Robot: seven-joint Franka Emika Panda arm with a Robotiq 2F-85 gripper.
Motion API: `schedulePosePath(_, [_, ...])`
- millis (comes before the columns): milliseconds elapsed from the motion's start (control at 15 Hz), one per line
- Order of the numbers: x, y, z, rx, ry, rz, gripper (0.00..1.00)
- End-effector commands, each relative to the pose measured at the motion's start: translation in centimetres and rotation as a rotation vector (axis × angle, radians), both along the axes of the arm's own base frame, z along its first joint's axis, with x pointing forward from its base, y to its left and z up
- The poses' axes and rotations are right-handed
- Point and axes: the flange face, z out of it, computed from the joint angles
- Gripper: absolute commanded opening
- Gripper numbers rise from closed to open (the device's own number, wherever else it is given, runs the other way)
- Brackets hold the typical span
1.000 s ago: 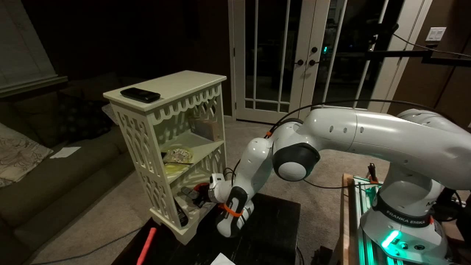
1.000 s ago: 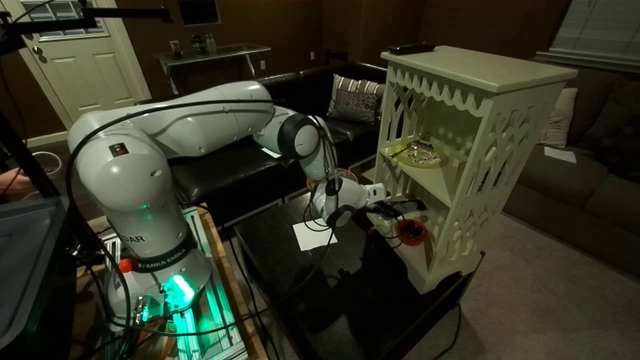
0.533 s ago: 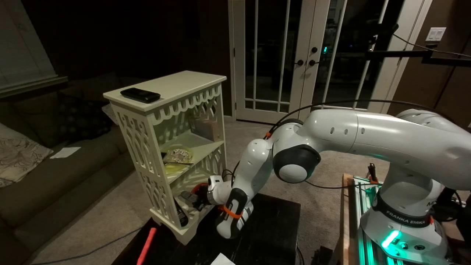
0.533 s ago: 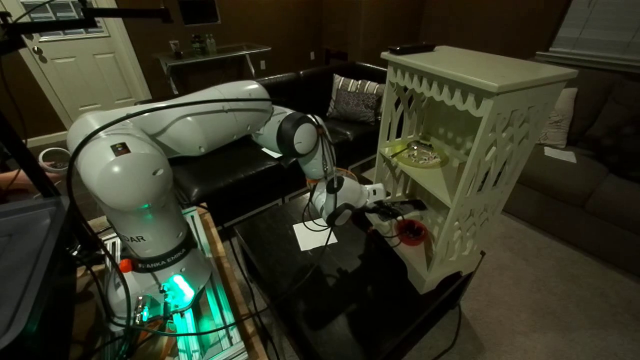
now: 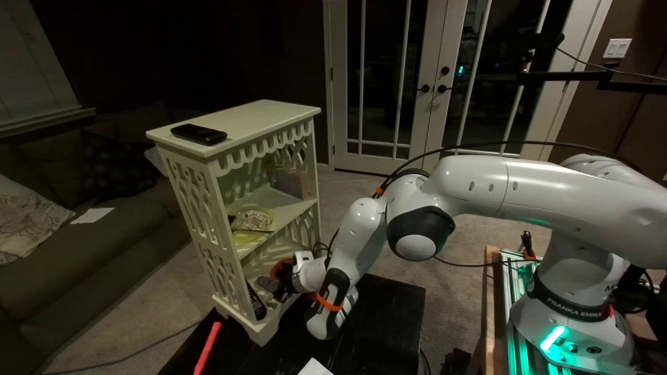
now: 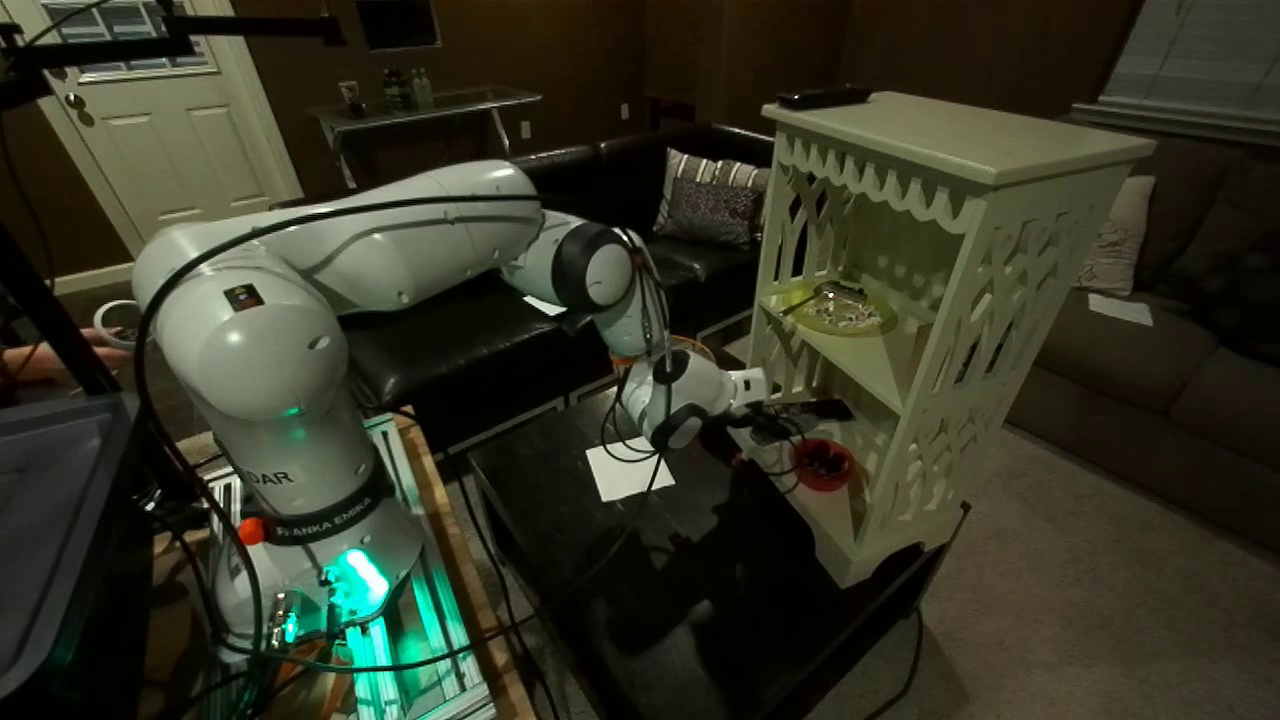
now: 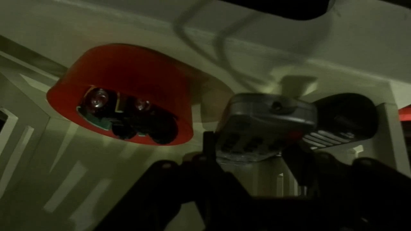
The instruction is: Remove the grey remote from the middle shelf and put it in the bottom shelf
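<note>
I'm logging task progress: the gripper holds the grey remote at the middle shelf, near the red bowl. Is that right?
The shelf is wrong: it is the bottom shelf, as both exterior views show. The rest is right: the gripper holds the grey remote near the red bowl.

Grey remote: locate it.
In the wrist view, just right of centre, the grey remote is between the fingers inside the bottom shelf, the red bowl left of it and a black object right of it.
</note>
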Motion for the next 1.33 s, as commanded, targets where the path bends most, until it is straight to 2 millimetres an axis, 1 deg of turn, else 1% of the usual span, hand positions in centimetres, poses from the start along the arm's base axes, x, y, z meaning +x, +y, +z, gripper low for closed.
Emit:
schedulePosePath(0, [0.2, 0.1, -0.2, -0.003, 0.028, -0.016, 0.31])
schedulePosePath(600, [0.0, -0.8, -1.7, -0.034, 0.147, -0.005, 0.31])
schedulePosePath(667, [0.0, -0.7, -1.8, -0.034, 0.155, -0.003, 0.81])
schedulePosePath(733, [0.0, -0.7, -1.8, -0.032, 0.158, -0.001, 0.81])
schedulePosePath(800, [0.0, -0.6, -1.8, -0.031, 0.158, 0.004, 0.87])
schedulePosePath(867, [0.1, -0.4, -1.9, -0.025, 0.162, 0.007, 0.95])
schedulePosePath(933, [0.1, -0.2, -1.9, -0.023, 0.160, 0.013, 0.99])
schedulePosePath(1133, [0.0, 0.8, -1.9, -0.016, 0.158, 0.035, 1.00])
schedulePosePath(1267, [0.0, 1.9, -2.0, -0.018, 0.161, 0.059, 1.00])
